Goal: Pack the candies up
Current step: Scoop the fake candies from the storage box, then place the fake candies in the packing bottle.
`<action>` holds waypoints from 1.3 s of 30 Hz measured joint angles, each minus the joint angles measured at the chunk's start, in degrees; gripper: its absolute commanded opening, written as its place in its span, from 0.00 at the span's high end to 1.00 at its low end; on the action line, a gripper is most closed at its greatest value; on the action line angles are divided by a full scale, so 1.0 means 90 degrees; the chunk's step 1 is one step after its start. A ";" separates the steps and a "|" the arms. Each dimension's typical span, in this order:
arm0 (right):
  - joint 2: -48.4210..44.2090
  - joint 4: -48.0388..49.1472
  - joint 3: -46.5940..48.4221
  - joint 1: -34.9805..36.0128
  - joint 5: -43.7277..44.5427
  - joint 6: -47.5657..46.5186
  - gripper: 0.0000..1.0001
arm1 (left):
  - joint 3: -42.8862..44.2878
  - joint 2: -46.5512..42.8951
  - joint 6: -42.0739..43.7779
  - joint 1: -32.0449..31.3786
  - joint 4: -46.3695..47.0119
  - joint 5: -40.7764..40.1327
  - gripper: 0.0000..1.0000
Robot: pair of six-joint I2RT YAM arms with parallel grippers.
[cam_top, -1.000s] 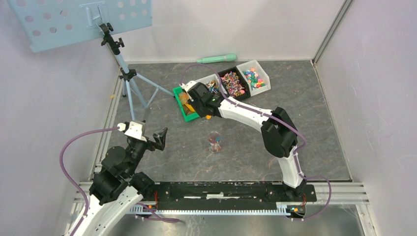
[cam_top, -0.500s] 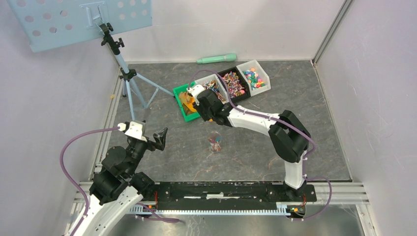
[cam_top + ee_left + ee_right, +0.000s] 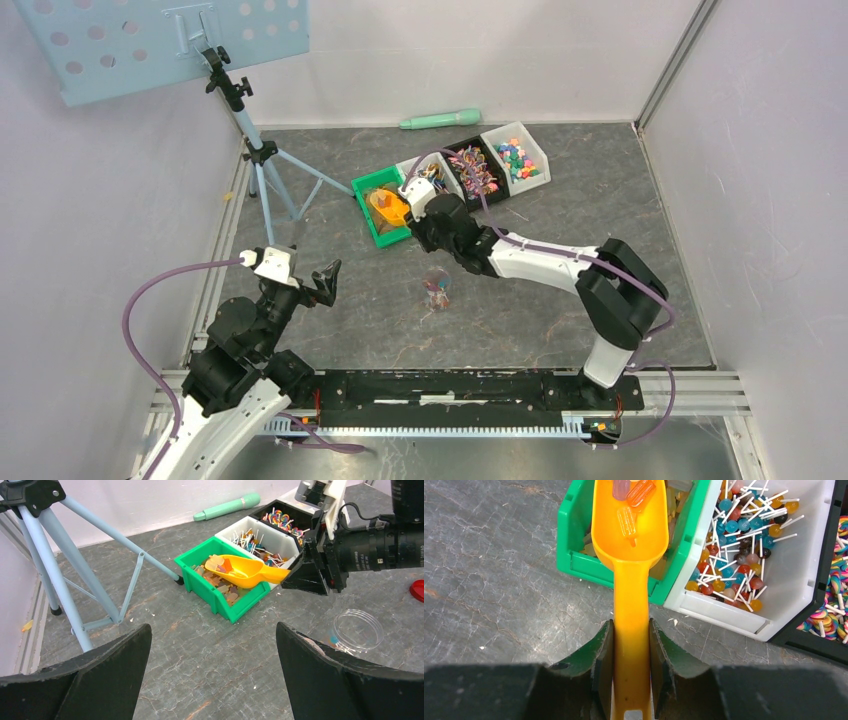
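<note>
A yellow scoop [image 3: 630, 535] carries a few orange and pink candies [image 3: 631, 500] in its bowl. It hangs over the green bin [image 3: 574, 565] of golden-brown candies [image 3: 225, 591]. My right gripper [image 3: 630, 630] is shut on the scoop's handle, just in front of the bin. From above, the scoop [image 3: 388, 207] sits over the green bin [image 3: 362, 186], with the right gripper [image 3: 425, 212] to its right. A clear round container [image 3: 436, 288] with a few sweets stands on the table nearer the arms. My left gripper [image 3: 211, 627] hovers open and empty at the near left.
Three more bins stand right of the green one: a white one of ball lollipops [image 3: 724, 612], a black one of swirl lollipops [image 3: 472, 168], and a white one of mixed sweets [image 3: 518, 155]. A tripod [image 3: 262, 160] stands at the back left, a mint-green tube [image 3: 441, 119] lies by the wall, and a red lid [image 3: 417, 590] lies at the right.
My right gripper has tilted and moved only slightly, keeping the scoop over the green bin with candies in its bowl. The left arm has not moved.
</note>
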 measured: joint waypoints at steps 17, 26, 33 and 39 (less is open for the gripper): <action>-0.1991 0.0593 -0.1166 -0.0121 -0.0296 -0.0449 1.00 | -0.0027 0.0007 0.0000 0.0000 0.0000 0.0000 0.00; -0.3434 0.0452 -0.2013 -0.0202 -0.0333 -0.1090 1.00 | -0.0027 0.0017 0.0000 0.0000 0.0000 0.0000 0.00; -0.4323 -0.0457 -0.2057 -0.0206 -0.0379 -0.1647 1.00 | -0.0027 0.0019 0.0000 0.0000 0.0000 0.0002 0.00; -0.5068 -0.1846 -0.1967 -0.0206 -0.0622 -0.2314 1.00 | -0.0027 0.0085 0.0000 0.0000 0.0000 0.0002 0.00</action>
